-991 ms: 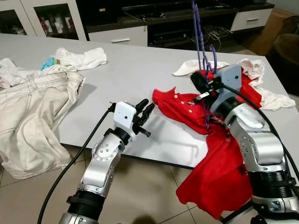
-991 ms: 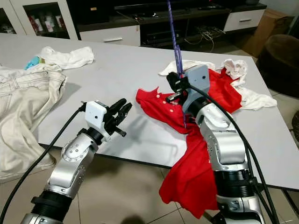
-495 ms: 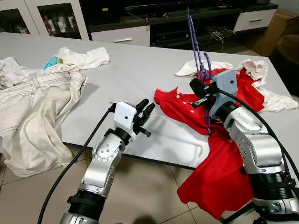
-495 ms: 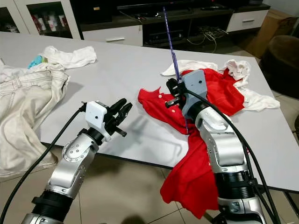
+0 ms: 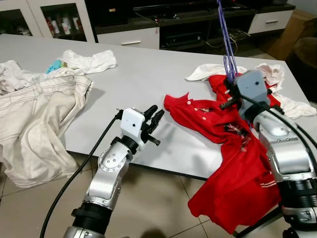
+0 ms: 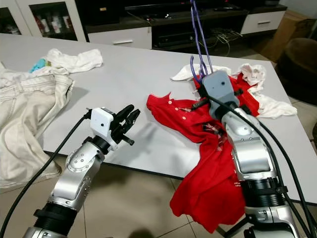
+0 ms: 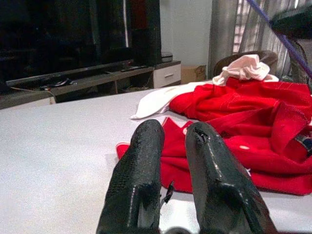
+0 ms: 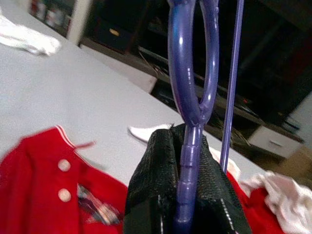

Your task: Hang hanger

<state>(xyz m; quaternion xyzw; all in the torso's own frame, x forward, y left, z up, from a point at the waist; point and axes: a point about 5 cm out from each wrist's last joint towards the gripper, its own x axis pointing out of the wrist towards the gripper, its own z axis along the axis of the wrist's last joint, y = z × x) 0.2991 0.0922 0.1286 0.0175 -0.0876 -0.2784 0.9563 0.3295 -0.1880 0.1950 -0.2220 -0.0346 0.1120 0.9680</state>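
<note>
two silver arms of brushed metal, built from rounded segments joined by black ribbed collars. left arm (image 5: 110,171): round joint cap with small screws, white box-shaped wrist housing (image 5: 132,122), thick black cable looping from it down the outer side. left gripper (image 5: 153,118): two long black fingers (image 7: 136,180) with a finely textured, rounded surface. right arm (image 6: 250,158): grey box-shaped wrist housing (image 6: 220,87), black cables running along the forearm. right gripper (image 8: 187,187): same black textured fingers (image 8: 151,185).

Head cams look down at table (image 5: 148,74); wrist cams close-up.
</note>
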